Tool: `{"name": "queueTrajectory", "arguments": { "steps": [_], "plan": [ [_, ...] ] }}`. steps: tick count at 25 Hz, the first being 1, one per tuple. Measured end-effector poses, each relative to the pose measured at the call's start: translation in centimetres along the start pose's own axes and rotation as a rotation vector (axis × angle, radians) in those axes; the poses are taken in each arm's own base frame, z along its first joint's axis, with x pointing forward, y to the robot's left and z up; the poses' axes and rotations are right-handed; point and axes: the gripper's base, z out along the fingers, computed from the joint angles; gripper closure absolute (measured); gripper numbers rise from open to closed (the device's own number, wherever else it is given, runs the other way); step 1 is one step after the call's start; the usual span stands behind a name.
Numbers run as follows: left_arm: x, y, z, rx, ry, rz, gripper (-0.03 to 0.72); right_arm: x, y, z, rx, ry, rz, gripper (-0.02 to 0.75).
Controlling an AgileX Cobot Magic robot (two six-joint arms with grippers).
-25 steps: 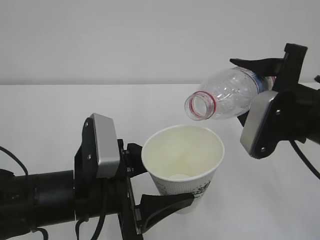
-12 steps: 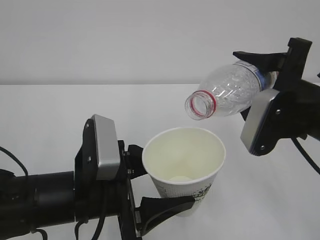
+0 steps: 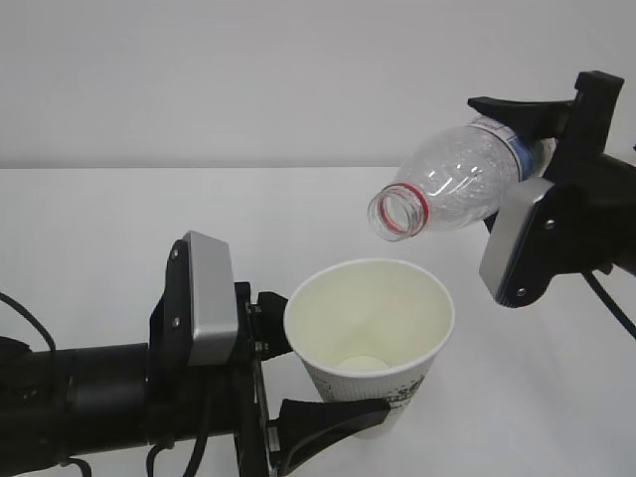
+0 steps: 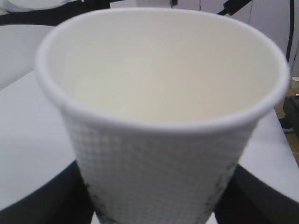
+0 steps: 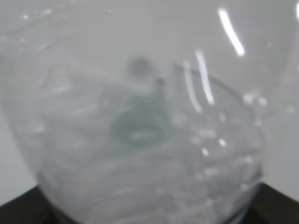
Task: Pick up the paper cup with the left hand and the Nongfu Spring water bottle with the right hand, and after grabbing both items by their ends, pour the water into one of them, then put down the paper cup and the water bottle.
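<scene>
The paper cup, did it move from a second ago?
Yes. The paper cup sank a little and drifted slightly right, so its rim now sits farther below the table's back edge in the exterior view.

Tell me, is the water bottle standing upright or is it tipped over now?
Tipped. The water bottle lies nearly on its side in the right gripper, its open mouth angled down toward the paper cup below.

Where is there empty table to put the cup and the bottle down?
Bare white table stretches along the far side, between the wall and the left arm. Another bare patch lies right of the small white paper cup, under the clear ribbed plastic bottle. It is crowded at the near left, where the left end effector grips the cup.
</scene>
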Motion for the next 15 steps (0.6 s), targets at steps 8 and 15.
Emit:
{"name": "queueTrajectory", "arguments": {
  "steps": [8,15],
  "plan": [
    [-0.01,0.08,0.00,-0.009,-0.001,-0.004,0.188,0.00,0.00,0.00,0.000,0.000,-0.003,0.238],
    [-0.02,0.13,0.00,-0.014,-0.002,-0.007,0.188,-0.01,-0.03,0.00,0.003,-0.001,-0.011,0.238]
  ]
}}
